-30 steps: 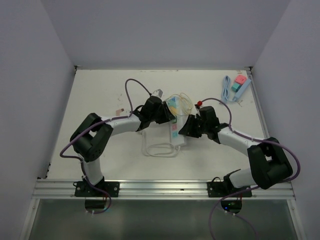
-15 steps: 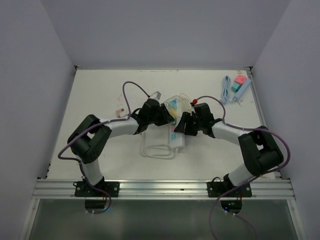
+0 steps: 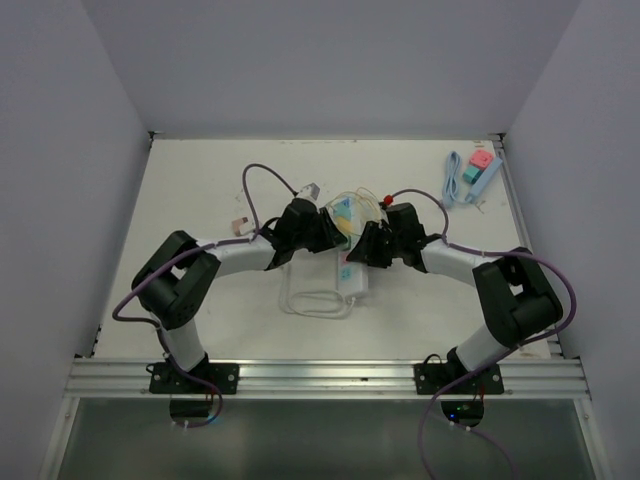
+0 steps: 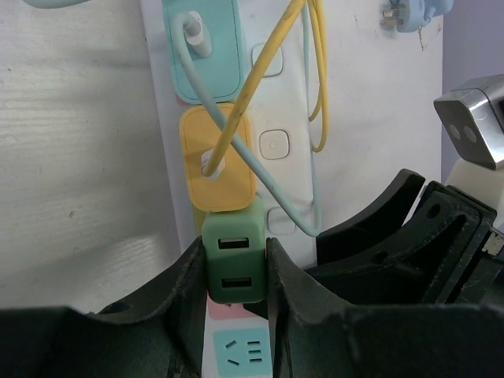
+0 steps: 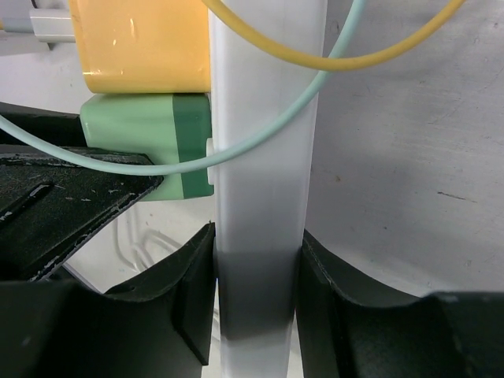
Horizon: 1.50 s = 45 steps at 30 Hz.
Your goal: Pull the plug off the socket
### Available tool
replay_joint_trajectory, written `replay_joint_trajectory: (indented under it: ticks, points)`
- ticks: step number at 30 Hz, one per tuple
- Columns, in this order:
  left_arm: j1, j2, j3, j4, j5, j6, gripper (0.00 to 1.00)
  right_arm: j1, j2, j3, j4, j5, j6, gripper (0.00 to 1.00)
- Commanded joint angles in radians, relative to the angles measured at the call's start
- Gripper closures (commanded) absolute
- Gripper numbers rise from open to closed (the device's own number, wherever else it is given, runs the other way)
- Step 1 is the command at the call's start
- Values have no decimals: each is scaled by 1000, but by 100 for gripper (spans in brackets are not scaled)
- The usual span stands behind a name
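Note:
The green plug (image 4: 233,272) with two USB slots sits in the white socket strip (image 4: 285,102), just below a yellow plug (image 4: 216,161) and a pale blue plug (image 4: 203,47). My left gripper (image 4: 235,253) is shut on the green plug, one finger on each side. My right gripper (image 5: 256,264) is shut on the socket strip (image 5: 264,157) across its thickness, close to the green plug (image 5: 150,126). From above, both grippers (image 3: 325,232) (image 3: 368,248) meet over the strip (image 3: 352,275) from opposite sides and hide the green plug.
Yellow and pale blue cables (image 4: 311,94) loop over the strip's switches. The strip's white cord (image 3: 318,298) lies coiled toward the near edge. A blue and pink item (image 3: 478,172) rests at the back right corner.
My right arm has shifted only slightly at the strip, and its jaws widened and then closed around the strip. The left gripper has stayed on the green plug.

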Motion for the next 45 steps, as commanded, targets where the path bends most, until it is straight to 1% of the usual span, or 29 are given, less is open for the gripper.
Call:
replay_joint_trajectory:
  ticks: [1, 2, 4, 10, 16, 20, 26, 30, 32, 37, 43, 45]
  points:
    - [-11, -47, -21, 17, 16, 22, 100, -9, -1, -3, -15, 95, -41, 100]
    - [-11, -48, -24, 21, 16, 20, 100, -12, -4, -10, -15, 104, -43, 100]
    - [-10, -54, -27, 23, 16, 20, 100, -18, -6, -22, -68, 127, -46, 100]
    - [10, -99, -45, 21, 16, 17, 100, -21, -4, -34, -188, 247, -72, 100]
    - [50, -172, -94, 18, 12, 23, 100, -50, 10, -63, -225, 278, -78, 100]
    - [84, -215, -171, 32, 19, 11, 100, -58, 21, -62, -255, 299, -72, 100]
    - [133, -295, -255, 20, 27, -4, 100, -63, 42, -60, -265, 305, -49, 100]
    - [167, -347, -288, -17, 13, 8, 100, -61, 51, -54, -245, 275, -54, 100]
    - [194, -373, -318, -38, 6, 17, 100, -66, 48, -54, -226, 252, -60, 100]
    - [338, -442, -392, -48, -25, 40, 100, -63, 30, -51, -187, 177, -89, 100]
    - [473, -447, -462, -26, -13, 49, 100, -63, 14, -65, -147, 123, -106, 100]
    - [510, -444, -469, -28, -8, 52, 93, -63, 14, -66, -137, 114, -106, 100]
